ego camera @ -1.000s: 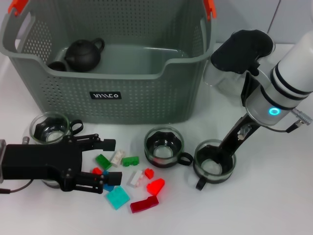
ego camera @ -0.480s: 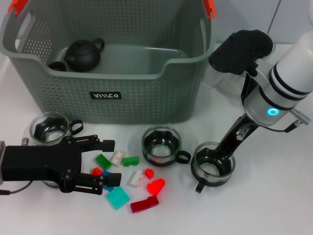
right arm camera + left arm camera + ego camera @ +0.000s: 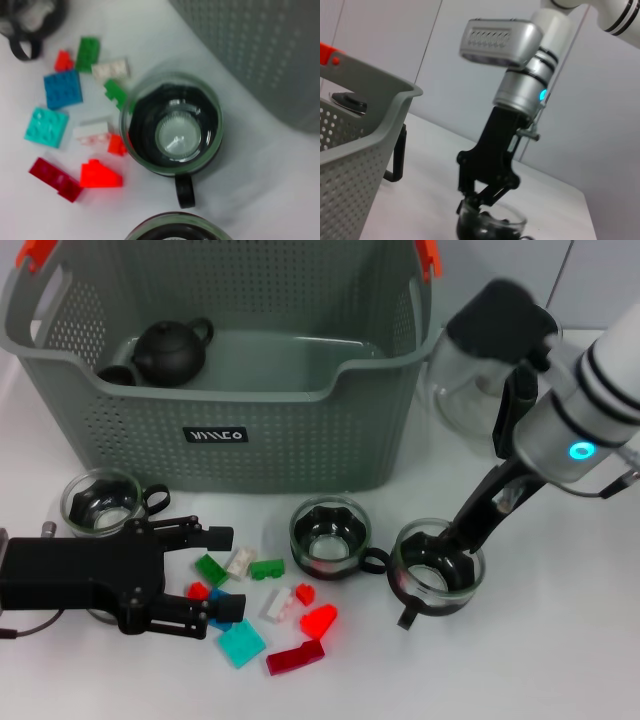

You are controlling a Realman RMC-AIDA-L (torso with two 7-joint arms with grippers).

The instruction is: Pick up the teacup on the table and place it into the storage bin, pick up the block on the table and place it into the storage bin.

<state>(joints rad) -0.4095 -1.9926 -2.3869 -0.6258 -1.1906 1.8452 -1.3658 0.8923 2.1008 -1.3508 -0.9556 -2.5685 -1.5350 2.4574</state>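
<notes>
Bright, even overhead light; soft shadows on the white bench (image 3: pixel 560 660). Right arm (image 3: pixel 560 390) and right wrist view motion-blurred.

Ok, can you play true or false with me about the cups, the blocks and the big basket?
1. The right tool reaches down onto the rim of a glass teacup. True.
2. The storage bin holds nothing. False: a black teapot sits inside it.
3. The left tool is beside the small blocks, its fingers spread apart. True.
4. Every teacup is already in the storage bin. False: three teacups are on the table.
5. All the blocks are red. False: some are green, blue, teal and white.
</notes>
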